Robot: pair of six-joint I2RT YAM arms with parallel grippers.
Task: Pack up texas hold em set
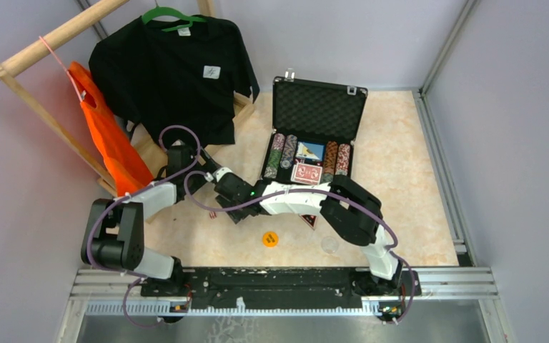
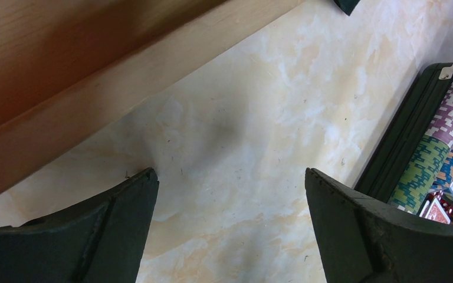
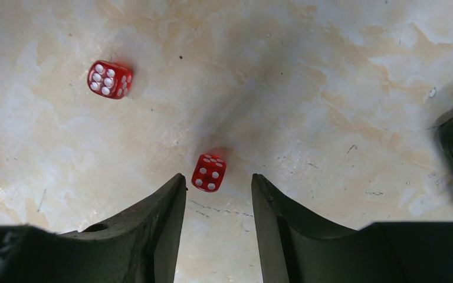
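Note:
The black case (image 1: 274, 127) lies open at the table's middle back with its foam-lined lid (image 1: 319, 107) upright. Striped chips (image 1: 279, 153) and red-backed cards (image 1: 306, 173) sit inside. My right gripper (image 3: 217, 177) reaches left across the table, open and empty. A red die (image 3: 209, 172) lies on the table just ahead of its fingertips, and a second die (image 3: 110, 79) lies further off to the left. My left gripper (image 2: 230, 174) is wide open and empty over bare table. The case (image 2: 398, 150) and its chips (image 2: 442, 135) show at the right edge of the left wrist view.
An orange round token (image 1: 269, 239) and a clear round token (image 1: 329, 244) lie near the front. A wooden rack (image 1: 50, 39) with a black T-shirt (image 1: 175, 75) and an orange tank top stands at back left. Its base beam (image 2: 94, 76) is close to my left gripper.

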